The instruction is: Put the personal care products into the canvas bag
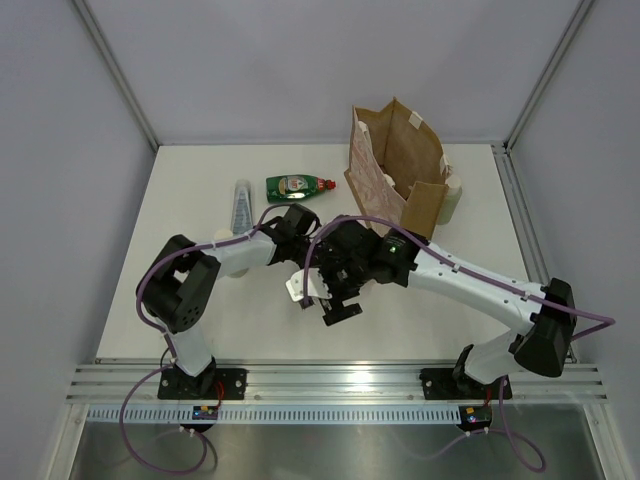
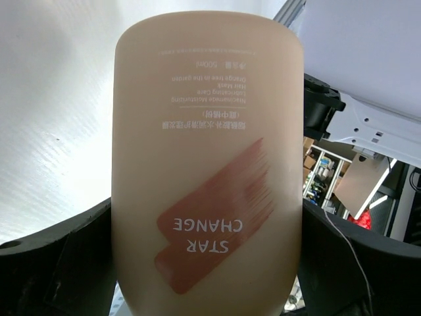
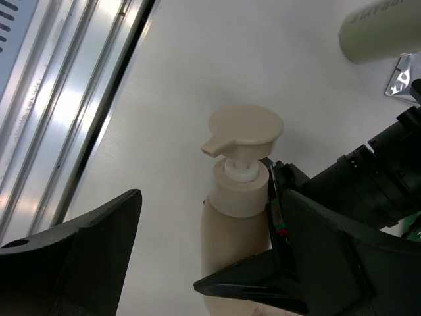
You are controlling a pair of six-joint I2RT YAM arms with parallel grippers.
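The beige pump bottle (image 2: 207, 164) with the reddish label fills the left wrist view between the fingers of my left gripper (image 2: 207, 270), which is shut on its body. In the top view the bottle (image 1: 298, 288) is at the table's middle, with the right gripper above it. My right gripper (image 3: 210, 224) is open around the same bottle (image 3: 240, 191), at its pump end; the bottle lies close to its right finger (image 3: 329, 257). The canvas bag (image 1: 395, 165) stands upright at the back right.
The silvery-white tube (image 1: 242, 205) and the green bottle with a red cap (image 1: 298, 186) lie behind the arms. A cream bottle (image 1: 452, 195) stands against the bag's right side. The tube also shows in the right wrist view (image 3: 381, 29). Metal rails (image 1: 330, 385) run along the near edge.
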